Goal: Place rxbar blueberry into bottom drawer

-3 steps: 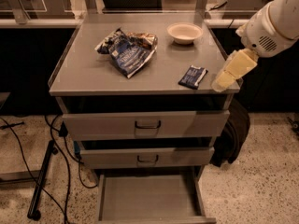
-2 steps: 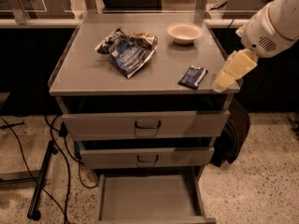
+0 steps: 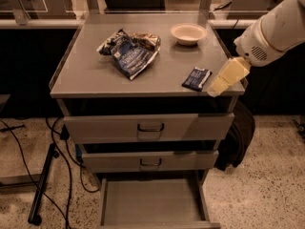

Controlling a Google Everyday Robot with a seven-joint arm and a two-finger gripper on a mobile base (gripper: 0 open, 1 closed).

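The rxbar blueberry [image 3: 197, 78], a small flat dark blue wrapper, lies on the grey cabinet top [image 3: 90, 75] near its front right corner. My gripper [image 3: 214, 89] hangs from the white arm at the right, its pale tip just right of the bar and close to the top's edge. It holds nothing that I can see. The bottom drawer [image 3: 152, 205] is pulled out below, a wide shallow grey tray with a bare floor.
A crumpled blue-and-silver chip bag [image 3: 129, 52] lies at the middle of the top. A white bowl [image 3: 188, 33] stands at the back right. Two upper drawers [image 3: 150, 128] with black handles are shut. Cables and a black stand [image 3: 43, 185] are on the floor at the left.
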